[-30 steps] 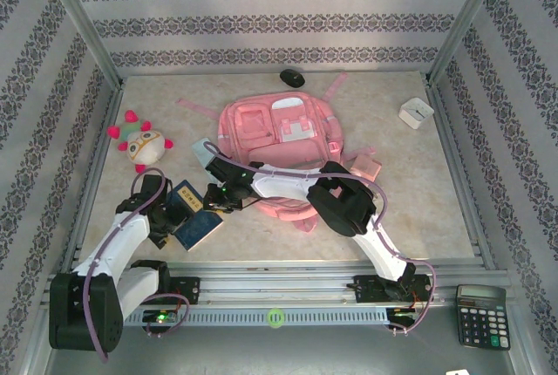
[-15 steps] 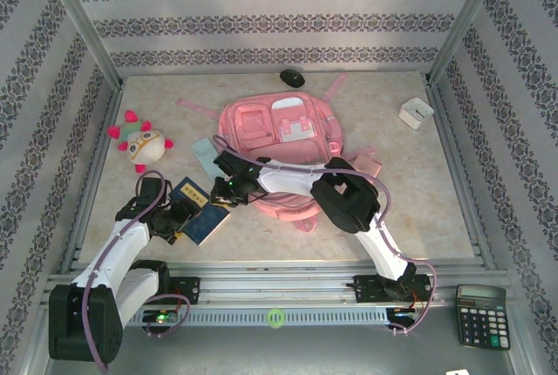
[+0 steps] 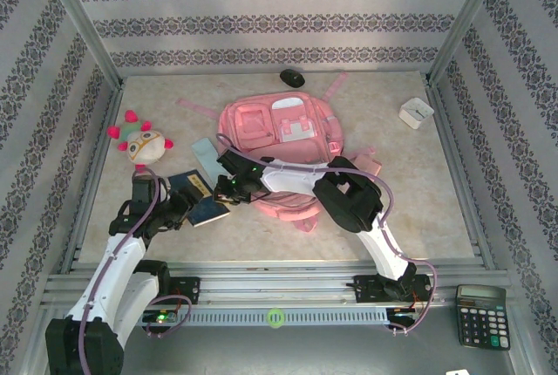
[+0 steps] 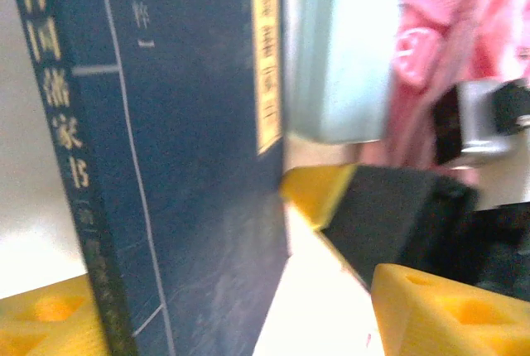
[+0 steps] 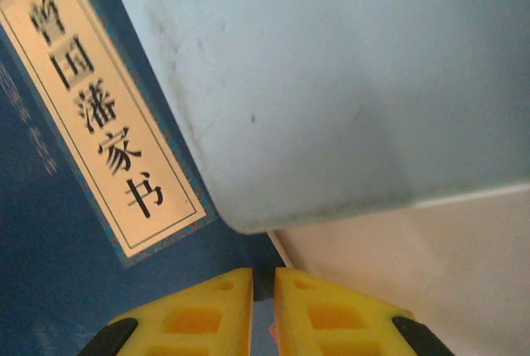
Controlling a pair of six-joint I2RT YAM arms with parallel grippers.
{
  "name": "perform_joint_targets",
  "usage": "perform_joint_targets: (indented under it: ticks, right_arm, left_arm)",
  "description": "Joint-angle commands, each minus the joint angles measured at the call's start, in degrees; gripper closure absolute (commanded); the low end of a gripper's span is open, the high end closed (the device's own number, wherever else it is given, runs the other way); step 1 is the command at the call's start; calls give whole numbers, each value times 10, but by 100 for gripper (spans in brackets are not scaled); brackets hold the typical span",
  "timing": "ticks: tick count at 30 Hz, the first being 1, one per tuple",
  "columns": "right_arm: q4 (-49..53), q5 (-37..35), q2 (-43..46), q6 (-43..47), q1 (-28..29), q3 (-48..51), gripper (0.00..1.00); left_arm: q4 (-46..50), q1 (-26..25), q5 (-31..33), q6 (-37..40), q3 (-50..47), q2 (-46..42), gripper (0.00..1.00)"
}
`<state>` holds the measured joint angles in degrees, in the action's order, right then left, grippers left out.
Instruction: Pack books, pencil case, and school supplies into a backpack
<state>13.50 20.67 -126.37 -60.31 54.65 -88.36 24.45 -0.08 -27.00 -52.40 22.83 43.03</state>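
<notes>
The pink backpack [image 3: 279, 135] lies flat mid-table. The dark blue book [image 3: 199, 198] rests on the table left of it, its yellowish label [image 5: 108, 116] close in the right wrist view. My right gripper [image 3: 227, 187] [image 5: 263, 277] is shut on the book's corner, its fingers a sliver apart. My left gripper [image 3: 177, 204] [image 4: 240, 306] stands open astride the book [image 4: 182, 165], which sits against its left finger with a gap to the right finger [image 4: 447, 315]. The pale blue pencil case [image 3: 207, 155] [image 5: 348, 66] lies beside the book's far edge. A pink block [image 3: 368, 166] lies right of the backpack.
A plush toy [image 3: 144, 143] sits at the left. A white square box [image 3: 416, 112] is at the back right and a black oval object [image 3: 292, 78] behind the backpack. A calculator [image 3: 481, 314] lies off the table at the front right. Metal frame rails edge the table.
The book has shifted and turned toward the backpack. My left gripper has slid in around it with narrowing jaws. The right gripper has closed further at the book's corner.
</notes>
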Motion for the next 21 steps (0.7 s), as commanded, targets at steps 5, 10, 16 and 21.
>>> perform_joint_targets:
  ticks: [5,10,16,21]
  right_arm:
    - [25,12,1,-13,11,27,83]
    - [22,-7,28,-6,10,38,83]
    - [5,-26,90,1,7,58,74]
    - [-11,-43,158,8,5,76,69]
  left_arm:
    - [-78,-8,-21,-2,2,21,61]
    - [13,-8,35,44,39,15,88]
    - [93,-8,80,79,82,-5,100]
    - [188,-9,138,102,148,-7,100]
